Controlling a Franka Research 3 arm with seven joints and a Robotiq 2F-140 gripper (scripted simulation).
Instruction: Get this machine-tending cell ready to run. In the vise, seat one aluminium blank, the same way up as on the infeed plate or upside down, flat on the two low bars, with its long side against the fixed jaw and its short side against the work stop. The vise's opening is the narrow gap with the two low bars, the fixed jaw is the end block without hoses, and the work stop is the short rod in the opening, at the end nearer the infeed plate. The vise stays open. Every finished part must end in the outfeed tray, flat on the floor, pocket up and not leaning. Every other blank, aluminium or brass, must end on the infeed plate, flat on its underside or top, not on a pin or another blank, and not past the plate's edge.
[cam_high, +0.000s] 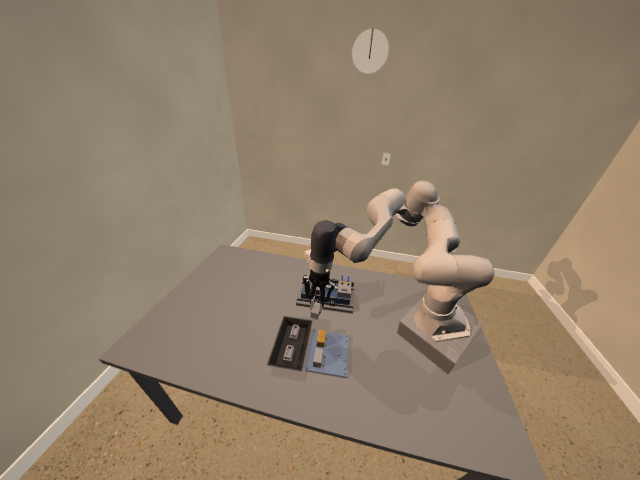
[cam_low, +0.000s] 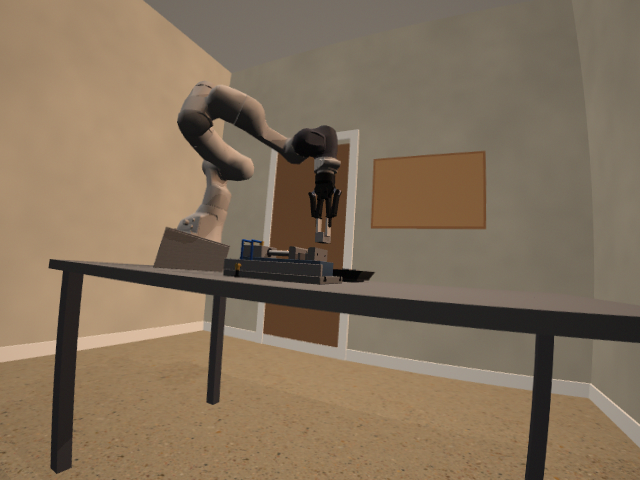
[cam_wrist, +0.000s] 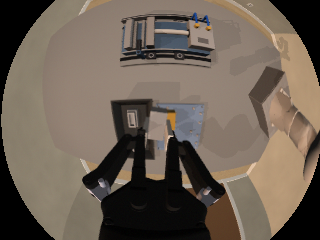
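My gripper (cam_high: 316, 298) is shut on an aluminium blank (cam_high: 315, 308) and holds it in the air above the vise's near side. In the side view the blank (cam_low: 323, 236) hangs clear above the vise (cam_low: 281, 263). In the wrist view the blank (cam_wrist: 158, 126) sits between my fingers, with the vise (cam_wrist: 168, 40) far below at the top of the picture. The vise (cam_high: 326, 294) stands open. The infeed plate (cam_high: 328, 353) holds a brass blank (cam_high: 321, 337) and another aluminium blank (cam_high: 317, 356). The outfeed tray (cam_high: 289, 342) holds two finished parts (cam_high: 294, 331), (cam_high: 287, 352).
The robot's base block (cam_high: 439, 335) stands on the table to the right of the plate and vise. The vise's hose end (cam_high: 344, 285) points toward the base. The tray lies directly left of the infeed plate.
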